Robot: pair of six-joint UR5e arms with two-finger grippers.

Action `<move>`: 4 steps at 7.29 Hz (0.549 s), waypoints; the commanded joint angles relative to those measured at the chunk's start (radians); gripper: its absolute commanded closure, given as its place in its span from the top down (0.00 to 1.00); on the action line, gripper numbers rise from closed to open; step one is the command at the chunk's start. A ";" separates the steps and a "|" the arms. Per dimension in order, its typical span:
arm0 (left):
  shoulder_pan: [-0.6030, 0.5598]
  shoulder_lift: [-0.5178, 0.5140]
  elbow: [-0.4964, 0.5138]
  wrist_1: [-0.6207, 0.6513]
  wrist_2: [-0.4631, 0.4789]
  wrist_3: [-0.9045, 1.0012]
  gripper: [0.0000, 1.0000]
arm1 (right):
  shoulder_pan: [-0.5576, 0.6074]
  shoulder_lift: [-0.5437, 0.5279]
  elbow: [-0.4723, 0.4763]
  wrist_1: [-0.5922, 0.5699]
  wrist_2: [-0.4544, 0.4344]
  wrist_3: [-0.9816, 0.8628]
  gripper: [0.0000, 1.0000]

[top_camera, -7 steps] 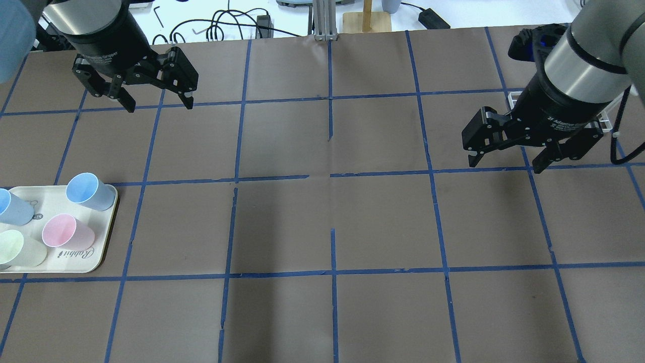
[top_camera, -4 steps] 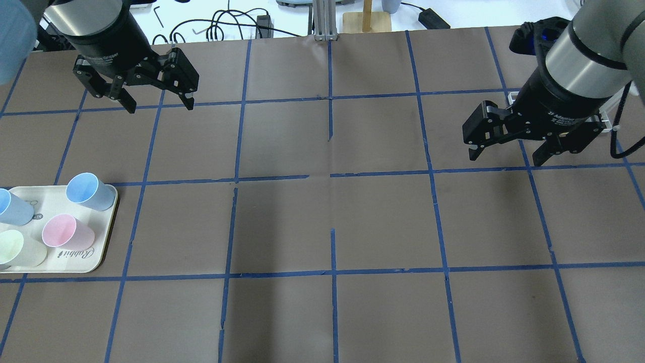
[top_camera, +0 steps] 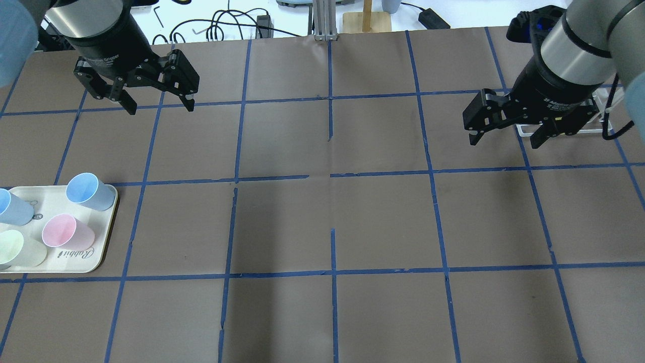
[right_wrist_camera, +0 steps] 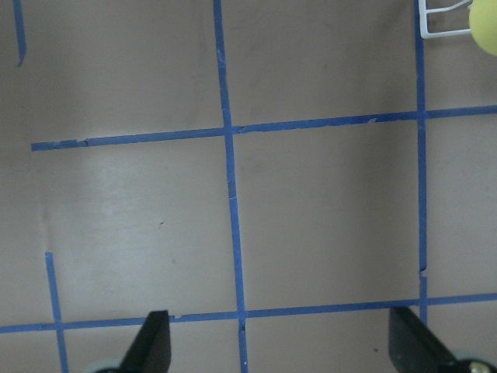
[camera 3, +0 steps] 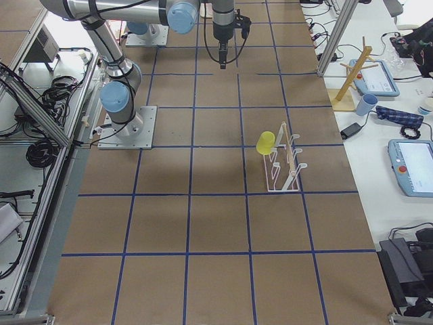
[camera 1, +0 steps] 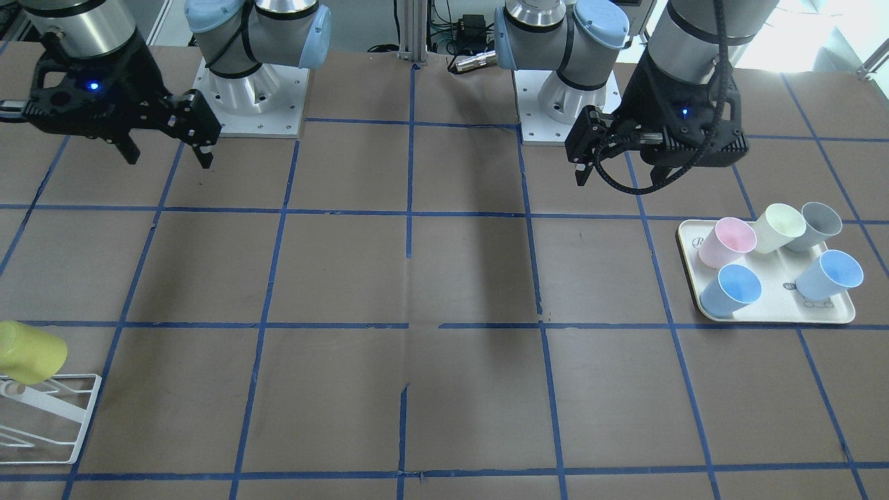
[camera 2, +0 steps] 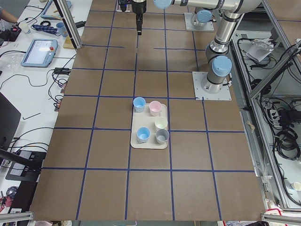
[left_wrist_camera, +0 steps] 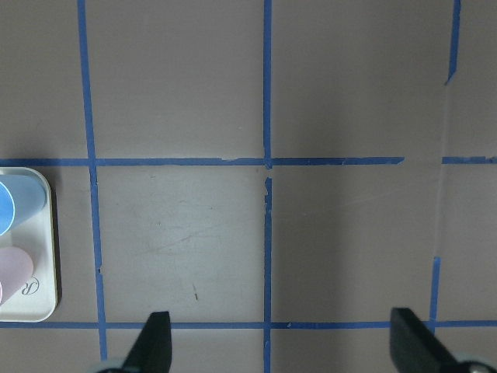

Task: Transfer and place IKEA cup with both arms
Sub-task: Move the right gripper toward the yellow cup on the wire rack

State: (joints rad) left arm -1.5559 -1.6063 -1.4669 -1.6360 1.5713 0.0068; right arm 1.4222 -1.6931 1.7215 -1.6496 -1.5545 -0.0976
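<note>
The lemon-yellow IKEA cup (camera 1: 31, 353) hangs tilted on a white wire rack (camera 1: 48, 417) at the table's far right side. It also shows in the exterior right view (camera 3: 265, 142) and at the right wrist view's top right corner (right_wrist_camera: 486, 27). In the overhead view the cup is hidden and the right arm mostly covers the rack (top_camera: 597, 125). My right gripper (top_camera: 504, 142) is open and empty, hovering just inward of the rack. My left gripper (top_camera: 158, 107) is open and empty, hovering over the far left of the table.
A cream tray (top_camera: 103, 252) at the near left holds a blue cup (top_camera: 85, 189), a pink cup (top_camera: 63, 232), a pale cream cup (top_camera: 12, 247), another blue cup (top_camera: 10, 206) and a grey cup (camera 1: 819, 222). A wooden stand (top_camera: 367, 20) and cables (top_camera: 227, 25) lie beyond the far edge.
My right gripper has moved away from the robot toward the wire rack, still open. My left gripper has hardly moved. The cups have not moved.
</note>
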 commanded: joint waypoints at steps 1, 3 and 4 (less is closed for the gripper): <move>-0.001 -0.003 -0.001 0.002 -0.004 -0.001 1.00 | -0.144 0.050 -0.006 -0.062 -0.012 -0.224 1.00; -0.001 -0.003 -0.001 0.005 -0.002 0.001 1.00 | -0.219 0.131 -0.008 -0.142 -0.010 -0.362 1.00; -0.001 -0.003 -0.001 0.007 -0.002 0.001 1.00 | -0.244 0.162 -0.010 -0.174 -0.015 -0.394 1.00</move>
State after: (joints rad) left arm -1.5569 -1.6090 -1.4680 -1.6307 1.5692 0.0075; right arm 1.2170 -1.5756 1.7139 -1.7782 -1.5662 -0.4307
